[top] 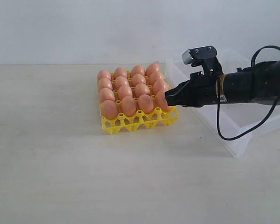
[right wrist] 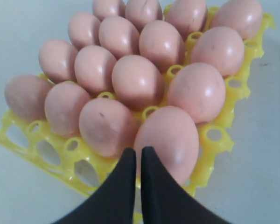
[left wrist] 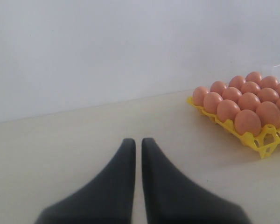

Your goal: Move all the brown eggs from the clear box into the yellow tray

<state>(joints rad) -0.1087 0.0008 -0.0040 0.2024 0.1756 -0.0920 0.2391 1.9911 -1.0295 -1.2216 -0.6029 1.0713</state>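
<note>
On the pale tabletop (top: 60,177), the yellow tray (top: 113,126) sits with the brown eggs (top: 125,91) filling all its cups, four rows of four. Just beside it on the right lies the clear box (top: 233,135). The right arm (top: 252,86) reaches in from the right, stretched nearly level above the box, its wrist pointing toward the tray. The right claw (top: 167,99) has both black fingers pressed together and holds nothing. Its tips are right at the egg in the tray's near right corner cup; whether they touch the shell I cannot tell. The left claw (left wrist: 137,144) is held high over bare tabletop, well apart from the tray. Its fingers are drawn together with only a thin slit between them, gripping nothing.
</note>
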